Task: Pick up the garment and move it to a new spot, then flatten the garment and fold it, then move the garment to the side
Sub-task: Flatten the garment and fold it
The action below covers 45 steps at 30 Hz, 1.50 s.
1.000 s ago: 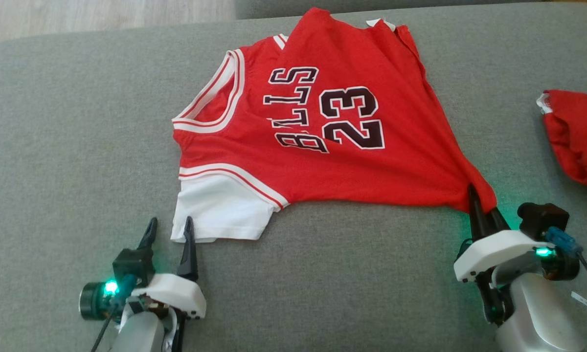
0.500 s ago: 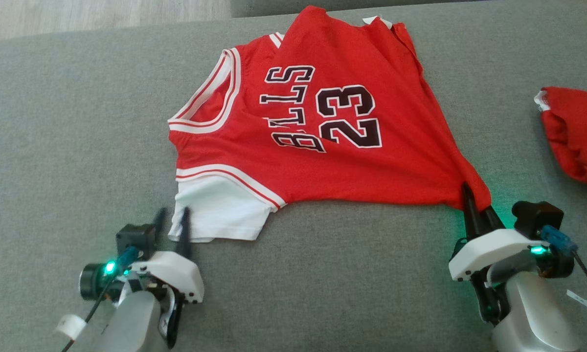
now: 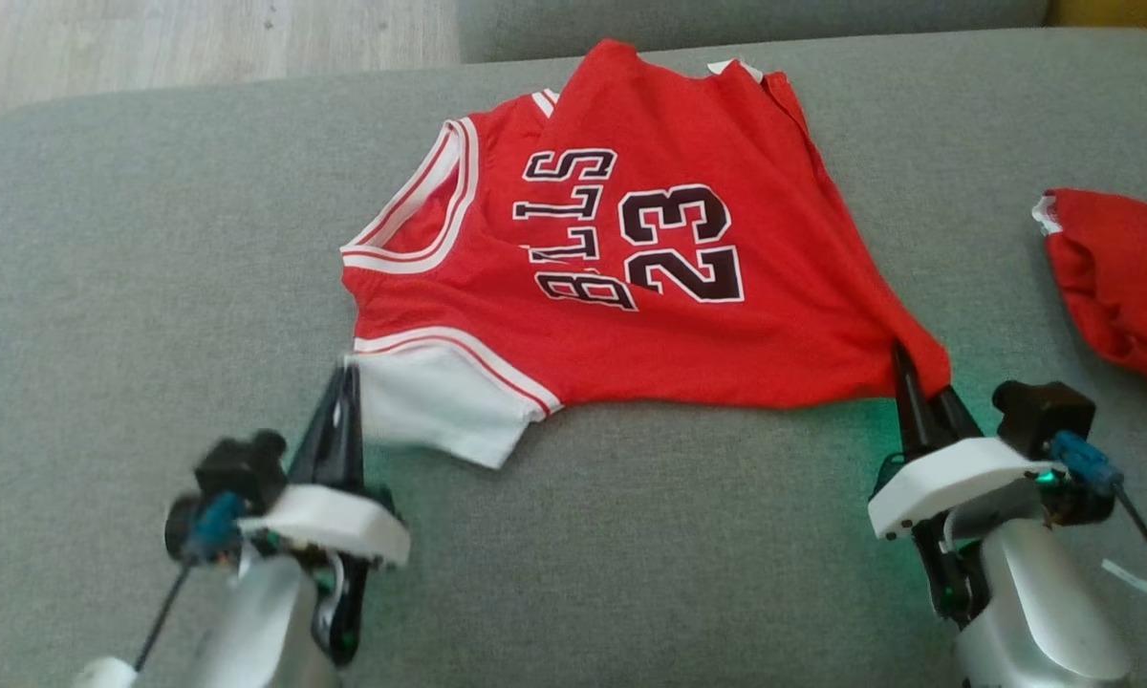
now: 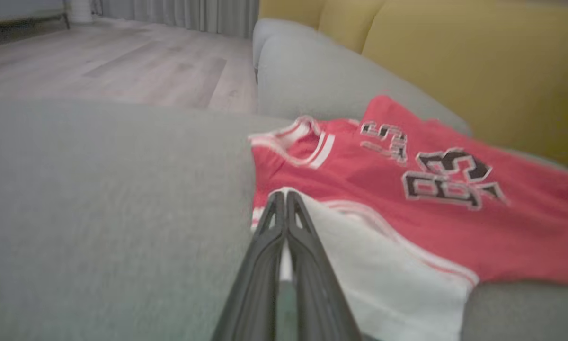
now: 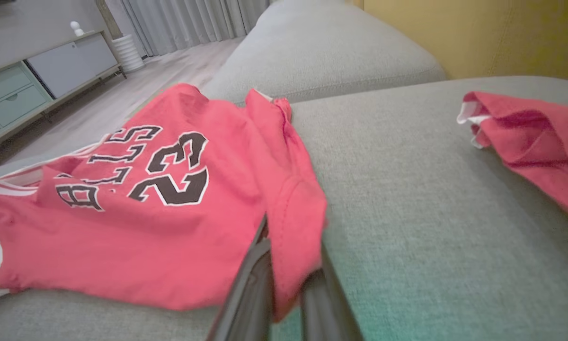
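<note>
Left gripper (image 3: 348, 375): near left; both dark fingers are pressed together, pinching the near-left white corner of the jersey (image 3: 631, 325).
Right gripper (image 3: 920, 377): near right; the fingers are clamped on the jersey's near-right red corner, with cloth bunched over and between them.
Jersey, place: lies on the grey cushion (image 3: 153, 239) between the two grippers, spreading toward the far side.
White panel (image 3: 440, 401): near-left part of the jersey, edged with a white and red stripe.
Jersey, look: red fabric with a black, white-outlined "23" (image 3: 679, 239) and sideways letters partly hidden under a diagonal fold; a striped trimmed opening at its left.
Second red cloth (image 3: 1118, 277): crumpled on the cushion's right side, well apart from the jersey.
Floor (image 3: 201, 38): pale wood, far left beyond the cushion.
Backrest (image 4: 454, 57): yellow, farthest.
</note>
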Available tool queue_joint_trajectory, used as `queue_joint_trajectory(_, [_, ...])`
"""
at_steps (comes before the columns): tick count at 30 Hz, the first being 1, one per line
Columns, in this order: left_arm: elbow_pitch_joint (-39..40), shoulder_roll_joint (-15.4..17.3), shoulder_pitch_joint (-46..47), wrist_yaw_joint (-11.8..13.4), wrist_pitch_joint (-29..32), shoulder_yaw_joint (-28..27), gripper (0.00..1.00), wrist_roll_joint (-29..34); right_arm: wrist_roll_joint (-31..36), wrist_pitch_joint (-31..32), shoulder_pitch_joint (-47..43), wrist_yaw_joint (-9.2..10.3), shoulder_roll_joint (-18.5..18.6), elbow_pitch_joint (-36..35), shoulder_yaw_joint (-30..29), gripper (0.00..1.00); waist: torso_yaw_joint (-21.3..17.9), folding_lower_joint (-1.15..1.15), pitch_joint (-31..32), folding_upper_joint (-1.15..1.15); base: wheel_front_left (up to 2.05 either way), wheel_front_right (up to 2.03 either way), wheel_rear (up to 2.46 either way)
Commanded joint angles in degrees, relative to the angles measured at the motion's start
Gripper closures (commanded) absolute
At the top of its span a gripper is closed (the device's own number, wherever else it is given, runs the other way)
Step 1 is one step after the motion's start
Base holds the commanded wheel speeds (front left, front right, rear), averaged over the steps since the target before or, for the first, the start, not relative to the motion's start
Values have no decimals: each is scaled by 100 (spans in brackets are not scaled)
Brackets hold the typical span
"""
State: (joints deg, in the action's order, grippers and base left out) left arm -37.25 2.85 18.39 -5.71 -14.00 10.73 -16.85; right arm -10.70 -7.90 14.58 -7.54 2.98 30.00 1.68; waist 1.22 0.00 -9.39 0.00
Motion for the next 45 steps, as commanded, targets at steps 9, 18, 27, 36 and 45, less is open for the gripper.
queue_joint_trajectory(9, [2512, 29, -312, -132, -98, -678, 100, -272, -78, 27, 227, 5, 97, -883, 171, 100, 9, 0, 225, 0, 0, 0, 0])
queue_joint_trajectory(18, [4376, 5, -943, -169, -99, -1057, 100, -941, -306, 571, -43, 5, 363, -2325, 198, 100, -98, 0, 317, 0, 0, 0, 0])
queue_joint_trajectory(27, [5384, 4, -229, -171, -43, -841, 100, -1375, -435, 1871, 206, 5, 1069, -3855, 3, 100, 17, 0, -115, 0, 0, 0, 0])
queue_joint_trajectory(36, [3553, 772, 3293, -47, 1297, -942, 100, -1248, -838, 2975, 2993, 5, 1503, -2924, 687, 100, -253, 0, -1540, 0, 0, 0, 0])
queue_joint_trajectory(45, [576, 1433, 7530, -102, 511, -870, 100, -757, -91, 1144, 6941, 5, 1054, 315, 1127, 100, -647, 0, -2466, 0, 0, 0, 0])
